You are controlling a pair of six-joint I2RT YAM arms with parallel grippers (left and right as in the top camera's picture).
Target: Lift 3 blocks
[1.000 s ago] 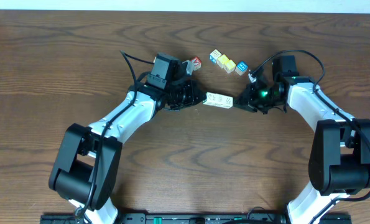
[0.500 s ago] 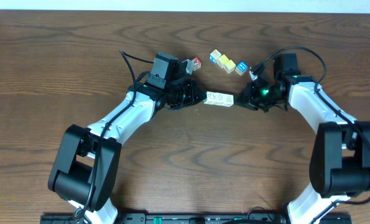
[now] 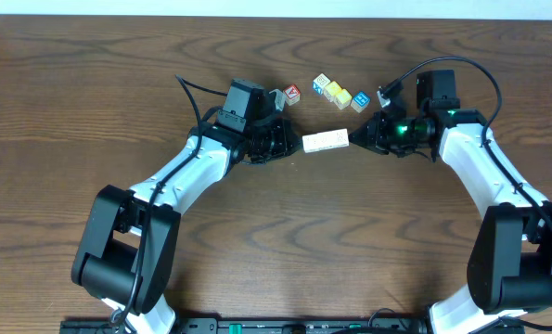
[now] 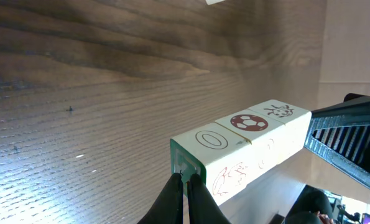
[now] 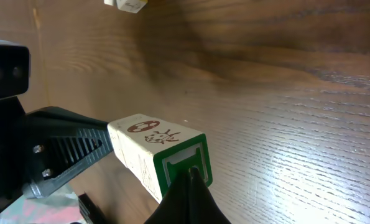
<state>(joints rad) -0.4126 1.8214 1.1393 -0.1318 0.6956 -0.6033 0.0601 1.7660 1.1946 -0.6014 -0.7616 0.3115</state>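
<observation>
Three blocks (image 3: 325, 140) form an end-to-end row at upper centre, raised off the table (image 3: 71, 93). They are squeezed between the left gripper (image 3: 300, 144) and right gripper (image 3: 353, 141). Both have jaws closed and press the row's ends. Coloured cubes (image 3: 340, 95) lie just above.

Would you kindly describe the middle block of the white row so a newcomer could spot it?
Above the table's middle, the left gripper and right gripper pinch a row of three white blocks end to end. The middle block bears a red football on top; its neighbours show an oval and a dark sketch.
</observation>
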